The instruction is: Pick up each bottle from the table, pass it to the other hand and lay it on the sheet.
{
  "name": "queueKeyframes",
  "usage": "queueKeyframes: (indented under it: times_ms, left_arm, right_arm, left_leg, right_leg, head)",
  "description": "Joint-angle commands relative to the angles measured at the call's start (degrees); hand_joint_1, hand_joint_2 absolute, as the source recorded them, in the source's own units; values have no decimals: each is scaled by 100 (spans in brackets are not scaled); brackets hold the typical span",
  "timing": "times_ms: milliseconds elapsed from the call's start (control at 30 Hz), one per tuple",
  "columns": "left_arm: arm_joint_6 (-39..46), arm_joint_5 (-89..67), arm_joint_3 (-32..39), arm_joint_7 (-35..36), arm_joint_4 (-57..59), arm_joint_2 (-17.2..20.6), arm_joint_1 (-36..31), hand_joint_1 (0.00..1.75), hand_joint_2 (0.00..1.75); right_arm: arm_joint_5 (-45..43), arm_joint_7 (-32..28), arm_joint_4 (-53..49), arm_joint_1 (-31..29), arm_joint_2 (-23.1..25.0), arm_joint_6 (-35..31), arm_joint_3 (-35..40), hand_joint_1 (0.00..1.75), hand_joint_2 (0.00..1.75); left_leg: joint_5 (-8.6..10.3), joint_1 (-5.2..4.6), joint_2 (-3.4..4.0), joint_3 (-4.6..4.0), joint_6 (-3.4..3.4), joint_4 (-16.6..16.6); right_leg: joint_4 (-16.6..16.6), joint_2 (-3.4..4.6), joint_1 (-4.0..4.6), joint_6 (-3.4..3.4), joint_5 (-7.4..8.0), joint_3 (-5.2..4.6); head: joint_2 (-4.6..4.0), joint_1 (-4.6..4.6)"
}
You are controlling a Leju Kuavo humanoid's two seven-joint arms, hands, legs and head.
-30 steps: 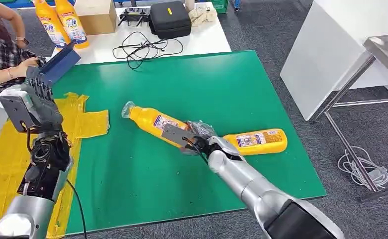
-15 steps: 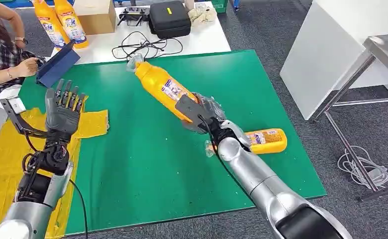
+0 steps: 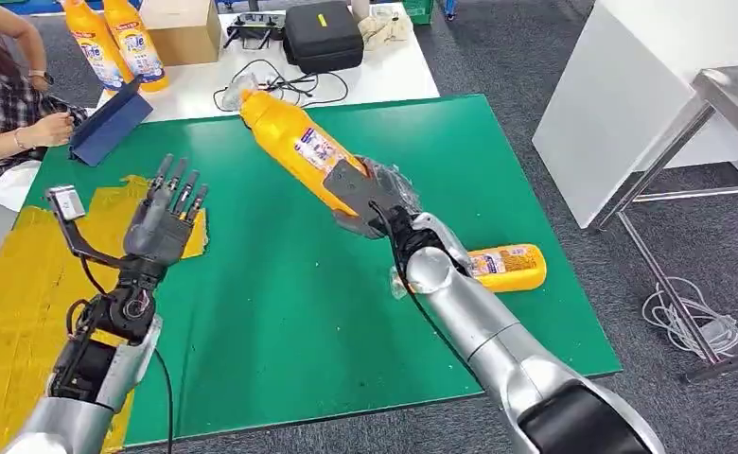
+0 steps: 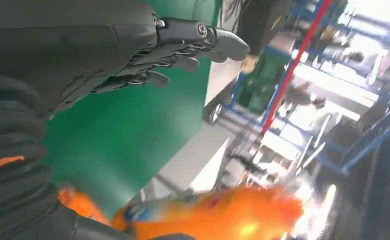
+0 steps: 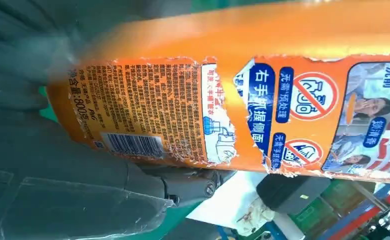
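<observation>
My right hand (image 3: 370,199) grips an orange bottle (image 3: 294,142) by its lower end and holds it lifted over the green mat (image 3: 280,303), its clear cap pointing to the far left. The right wrist view has that bottle's torn label (image 5: 263,110) up close. A second orange bottle (image 3: 505,267) lies on the mat near the right arm. My left hand (image 3: 165,222) is raised with its fingers spread and empty, above the edge of the yellow sheet (image 3: 15,303). The left wrist view catches the spread fingers (image 4: 183,42) and the blurred bottle (image 4: 223,220).
Two more orange bottles (image 3: 119,43), a cardboard box (image 3: 181,28), a black case (image 3: 323,36) and cables (image 3: 275,87) sit on the white table beyond the mat. A person (image 3: 10,104) sits at the far left with a blue tablet (image 3: 110,123). A metal table leg (image 3: 649,184) stands right.
My right hand has lifted the bottle off the mat and swung it up toward the far left. My left hand has turned and moved right toward the bottle.
</observation>
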Motion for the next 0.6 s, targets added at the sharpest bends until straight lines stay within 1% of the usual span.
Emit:
queueKeyframes:
  times_ms: [33, 100, 133, 200, 333, 400, 600]
  left_arm:
    - [130, -62, -794, -28, -184, -134, -140, 0, 175]
    - [126, -1, -865, -28, -20, -153, -277, 0, 175]
    - [129, 11, -888, -33, 38, -168, -321, 0, 175]
    - [158, -12, -943, -46, 106, -208, -409, 0, 175]
    - [316, -71, -963, -193, 360, -290, -581, 0, 175]
    - [345, -46, -944, -229, 466, -320, -651, 0, 175]
    - [379, -43, -925, -235, 512, -343, -691, 0, 175]
  right_arm:
    - [4, 24, 906, -696, 437, 174, 112, 175, 175]
    - [11, 28, 1078, -785, 554, 217, 180, 175, 175]
    - [17, 39, 1117, -793, 585, 226, 203, 175, 175]
    - [51, 48, 1155, -773, 672, 244, 272, 175, 175]
    - [138, 95, 1215, -731, 885, 289, 444, 175, 175]
    - [174, 132, 1225, -690, 967, 308, 523, 175, 175]
    - [200, 139, 1207, -638, 1030, 332, 589, 175, 175]
  left_leg:
    - [-25, -2, -14, 27, -10, 24]
    - [-6, -1, -8, 8, -6, 4]
    - [-12, 0, -15, 18, -9, 10]
    - [-4, 2, -11, 7, -5, 4]
    - [-13, 2, -16, 20, -6, 10]
    - [-5, 1, -11, 11, -3, 2]
    - [-9, 2, -17, 19, -5, 5]
  right_leg:
    - [27, -11, -3, -3, -27, 26]
    - [7, -7, -2, -2, -7, 7]
    - [14, -14, -1, -3, -16, 19]
    - [6, -11, 0, -2, -7, 7]
    - [12, -15, 0, -1, -17, 20]
    - [5, -11, -1, 0, -9, 11]
    - [6, -16, 0, -1, -13, 20]
  head:
    - [0, 0]
    - [0, 0]
    - [0, 0]
    - [0, 0]
    - [0, 0]
    - [0, 0]
    - [0, -2]
